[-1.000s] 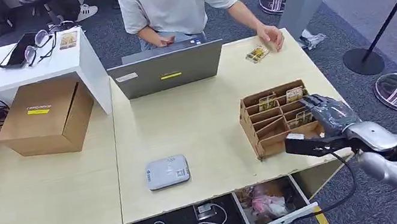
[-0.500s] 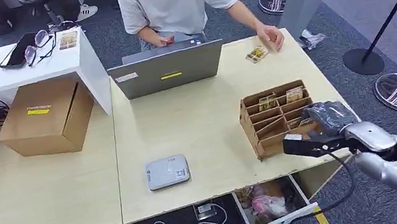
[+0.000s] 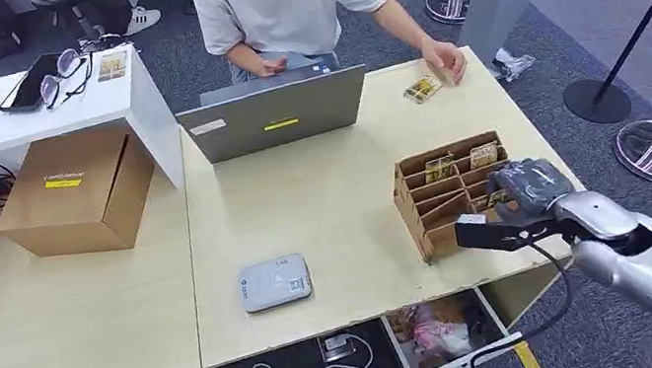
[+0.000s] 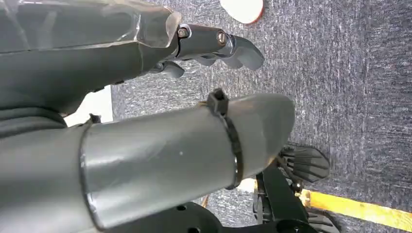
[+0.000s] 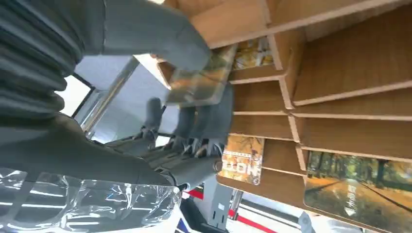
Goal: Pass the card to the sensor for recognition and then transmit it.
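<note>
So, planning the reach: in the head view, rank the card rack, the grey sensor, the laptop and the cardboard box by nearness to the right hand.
1. Card rack, at the right hand.
2. Grey sensor, table front.
3. Laptop, table back.
4. Cardboard box, far left.

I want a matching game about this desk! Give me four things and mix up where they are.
Things:
1. grey flat card sensor box
2. brown wooden slotted card rack
3. brown cardboard box
4. grey open laptop

Places:
A. in front of the person in the white shirt
B. at the table's left, beside the white shelf
C. under the robot's right hand
D. near the table's front edge, lying alone

Pairs: 1-D, 2-C, 3-B, 4-A
</note>
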Controlling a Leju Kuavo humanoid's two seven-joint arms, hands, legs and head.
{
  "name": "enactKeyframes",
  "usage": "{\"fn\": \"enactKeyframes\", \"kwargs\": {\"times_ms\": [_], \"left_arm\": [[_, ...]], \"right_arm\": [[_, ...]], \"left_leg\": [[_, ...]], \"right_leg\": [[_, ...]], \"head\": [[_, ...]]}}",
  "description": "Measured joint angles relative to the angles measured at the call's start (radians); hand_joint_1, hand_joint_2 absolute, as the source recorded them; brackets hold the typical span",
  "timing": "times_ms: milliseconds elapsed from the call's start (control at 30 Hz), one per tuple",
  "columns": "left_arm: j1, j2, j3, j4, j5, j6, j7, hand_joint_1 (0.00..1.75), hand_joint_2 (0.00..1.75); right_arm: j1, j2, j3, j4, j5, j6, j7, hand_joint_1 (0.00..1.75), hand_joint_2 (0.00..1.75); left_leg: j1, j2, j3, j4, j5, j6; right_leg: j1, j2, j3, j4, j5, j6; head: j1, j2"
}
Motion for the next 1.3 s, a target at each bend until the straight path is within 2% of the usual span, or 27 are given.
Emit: {"fn": "enactKeyframes", "kwargs": {"times_ms": [467,767,1067,1300], "left_arm": [[-0.001,0.000,0.000,0.000,0.000,-0.001,0.000,0.00,0.00],[-0.002,0.000,0.000,0.000,-0.004,0.002,0.001,0.00,0.00],[-0.003,0.000,0.000,0.000,-0.013,0.002,0.001,0.00,0.00],[-0.008,0.000,0.000,0.000,-0.025,0.002,0.001,0.00,0.00]], "right_arm": [[-0.033,0.021,0.020,0.030,0.004,0.000,-0.015,1.75,1.75],[-0.047,0.023,0.022,0.030,0.025,-0.030,-0.023,1.75,1.75],[-0.160,0.027,0.027,-0.008,0.051,-0.039,-0.056,1.75,1.75],[-0.221,0.046,0.041,-0.050,0.066,-0.056,-0.058,1.75,1.75]], "left_leg": [[0.000,0.000,0.000,0.000,0.000,0.000],[0.000,0.000,0.000,0.000,0.000,0.000],[0.000,0.000,0.000,0.000,0.000,0.000],[0.000,0.000,0.000,0.000,0.000,0.000]], "right_leg": [[0.000,0.000,0.000,0.000,0.000,0.000],[0.000,0.000,0.000,0.000,0.000,0.000],[0.000,0.000,0.000,0.000,0.000,0.000],[0.000,0.000,0.000,0.000,0.000,0.000]], "head": [[0.000,0.000],[0.000,0.000],[0.000,0.000],[0.000,0.000]]}}
